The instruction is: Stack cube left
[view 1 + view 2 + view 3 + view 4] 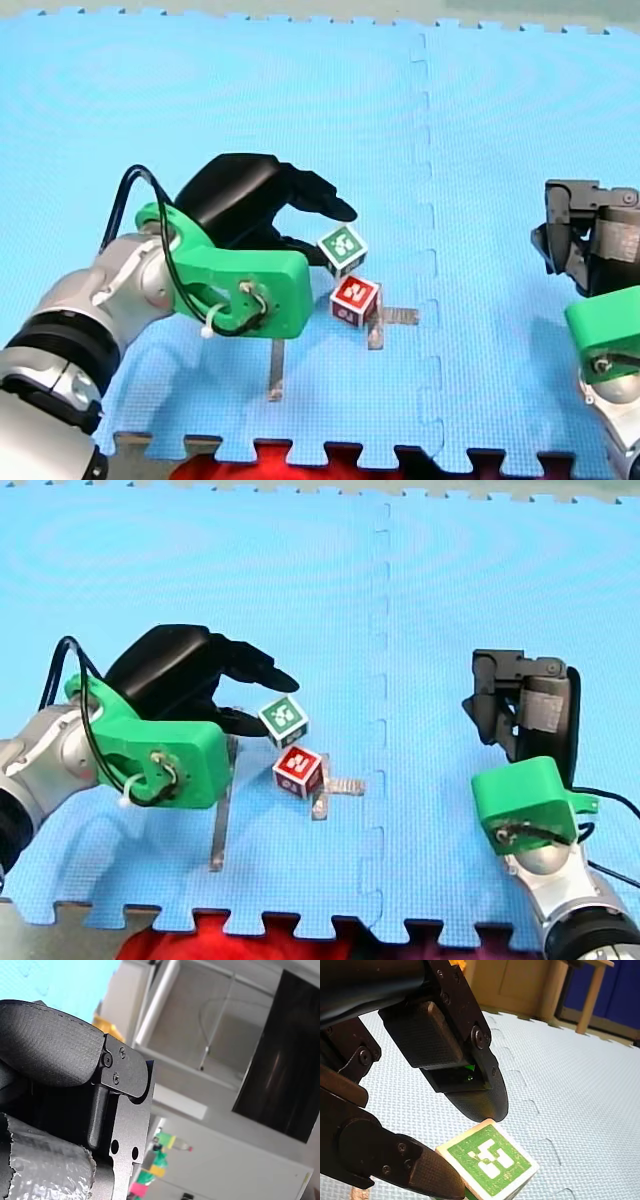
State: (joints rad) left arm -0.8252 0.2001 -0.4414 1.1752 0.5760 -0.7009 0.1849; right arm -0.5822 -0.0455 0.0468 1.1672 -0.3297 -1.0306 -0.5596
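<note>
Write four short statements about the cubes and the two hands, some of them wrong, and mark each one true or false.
1. The left hand grips the green cube. True.
2. The right hand holds the red cube. False: it holds nothing and is off at the right side of the blue mat, well apart from both cubes.
3. The red cube lies on the blue mat. True.
4. The green cube lies flat on the mat beside the red cube. False: it is held tilted, just above the red cube.
</note>
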